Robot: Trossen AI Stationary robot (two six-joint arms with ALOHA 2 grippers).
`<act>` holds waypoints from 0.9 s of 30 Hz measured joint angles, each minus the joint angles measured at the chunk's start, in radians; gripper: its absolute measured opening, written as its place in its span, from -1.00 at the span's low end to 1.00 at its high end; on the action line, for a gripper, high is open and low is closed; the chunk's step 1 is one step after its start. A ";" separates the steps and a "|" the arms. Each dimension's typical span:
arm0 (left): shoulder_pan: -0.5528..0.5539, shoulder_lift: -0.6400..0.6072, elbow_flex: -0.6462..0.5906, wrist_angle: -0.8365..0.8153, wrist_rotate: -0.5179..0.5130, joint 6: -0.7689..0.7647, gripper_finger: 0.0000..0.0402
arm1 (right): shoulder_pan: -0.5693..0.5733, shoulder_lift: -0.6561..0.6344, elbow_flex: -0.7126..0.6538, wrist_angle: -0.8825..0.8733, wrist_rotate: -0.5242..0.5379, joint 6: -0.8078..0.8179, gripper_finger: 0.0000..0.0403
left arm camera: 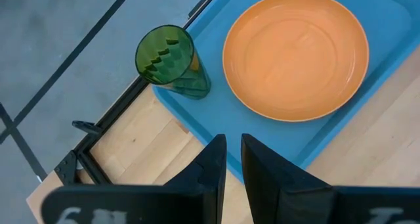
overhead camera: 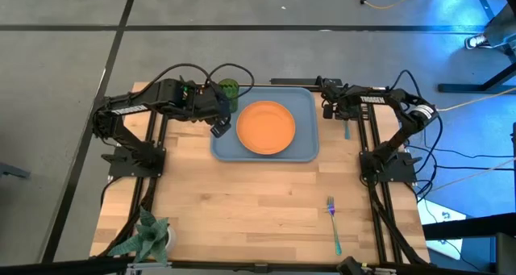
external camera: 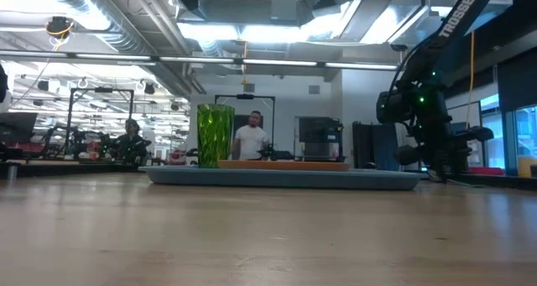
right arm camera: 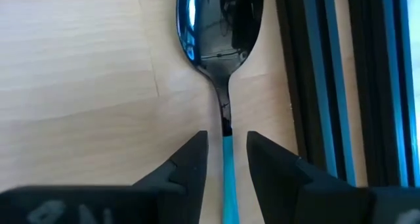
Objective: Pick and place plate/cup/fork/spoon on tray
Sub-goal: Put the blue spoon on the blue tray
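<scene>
The light-blue tray (overhead camera: 306, 146) lies at the table's far middle. The orange plate (overhead camera: 266, 127) lies flat on it. The green cup (overhead camera: 230, 89) stands upright in the tray's far left corner, as the left wrist view (left arm camera: 167, 56) shows. My left gripper (left arm camera: 234, 152) hovers over the tray's left edge, shut and empty. The spoon (right arm camera: 220, 27) lies flat on the wood just right of the tray. My right gripper (right arm camera: 227, 158) is down over it, open, one finger on each side of the teal handle (right arm camera: 228, 165). The fork (overhead camera: 333, 225) lies near the front right.
Black frame rails (right arm camera: 328, 86) run close along the spoon's right side. A leafy plant (overhead camera: 149, 233) stands at the near left corner. People show in the room beyond the table (external camera: 252, 139). Bare wood lies between the tray and the near edge.
</scene>
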 joint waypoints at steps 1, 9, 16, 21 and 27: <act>0.000 0.000 0.000 0.000 0.000 0.000 -0.79 | -0.001 0.000 0.000 0.003 -0.005 -0.017 -0.43; 0.000 0.000 0.000 0.000 0.000 0.000 -0.79 | -0.001 0.002 -0.002 0.008 -0.023 -0.041 -0.58; 0.000 0.000 0.000 0.000 0.000 0.000 -0.79 | 0.000 -0.003 -0.032 0.060 -0.041 -0.042 -0.81; 0.000 0.000 0.000 0.000 0.000 0.000 -0.79 | 0.010 -0.005 -0.043 0.073 -0.041 -0.043 -0.89; 0.000 0.000 0.000 0.000 0.000 0.000 -0.79 | 0.053 -0.004 -0.044 0.065 -0.029 -0.047 -0.90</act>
